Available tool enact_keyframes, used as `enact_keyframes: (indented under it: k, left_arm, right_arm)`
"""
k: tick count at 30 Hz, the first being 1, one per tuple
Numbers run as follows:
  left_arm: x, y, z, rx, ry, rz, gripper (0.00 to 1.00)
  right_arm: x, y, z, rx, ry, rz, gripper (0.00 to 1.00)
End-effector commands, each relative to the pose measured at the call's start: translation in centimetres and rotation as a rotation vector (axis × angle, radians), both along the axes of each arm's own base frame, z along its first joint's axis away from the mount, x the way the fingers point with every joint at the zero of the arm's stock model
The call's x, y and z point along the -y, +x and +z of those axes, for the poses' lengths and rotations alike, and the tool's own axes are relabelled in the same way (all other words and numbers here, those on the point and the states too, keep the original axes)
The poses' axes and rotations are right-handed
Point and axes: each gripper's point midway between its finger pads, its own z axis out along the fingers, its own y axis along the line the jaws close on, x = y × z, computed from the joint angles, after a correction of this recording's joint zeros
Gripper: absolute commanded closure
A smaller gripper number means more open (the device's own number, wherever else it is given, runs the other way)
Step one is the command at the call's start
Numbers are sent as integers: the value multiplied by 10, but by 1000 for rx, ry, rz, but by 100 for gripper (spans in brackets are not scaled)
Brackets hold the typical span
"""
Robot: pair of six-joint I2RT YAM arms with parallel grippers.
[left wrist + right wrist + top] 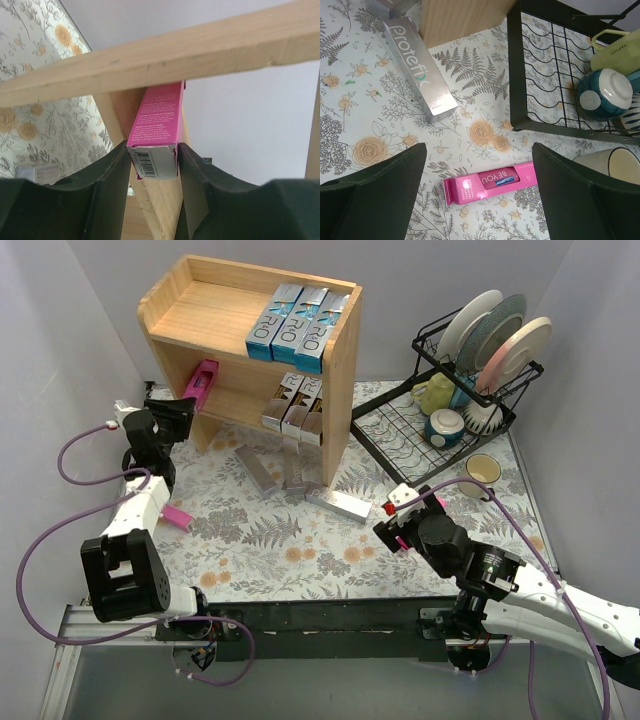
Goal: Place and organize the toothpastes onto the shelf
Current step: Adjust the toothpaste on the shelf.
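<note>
While left jaws pinch a pink box (156, 125), right jaws spread over BE YOU box (490, 186)

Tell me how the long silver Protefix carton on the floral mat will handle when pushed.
The long silver Protefix carton has flat faces, so it should slide, not roll. It looks like thin cardboard: probably light, dentable if squeezed hard. Its glossy finish may be slippery.
</note>
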Motion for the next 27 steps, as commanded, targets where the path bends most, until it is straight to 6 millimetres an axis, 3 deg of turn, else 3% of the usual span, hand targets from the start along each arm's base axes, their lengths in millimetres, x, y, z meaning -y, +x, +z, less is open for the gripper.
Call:
enact_keyframes:
  k: [1, 7, 14, 27]
  left_arm:
    - [-15, 5, 26, 45, 6, 17, 63]
    - [-19, 15, 23, 24, 2, 5, 62]
    - [-18, 21, 3, -26, -14, -15, 49]
    - [-35, 6, 26, -48, 130, 64, 2]
  right_arm:
    - [1, 4, 10, 25, 41, -28, 6]
    - [1, 4, 9, 24, 38, -30, 6]
    - [2, 5, 9, 26, 39, -34, 6]
    - [1, 4, 10, 26, 41, -28, 6]
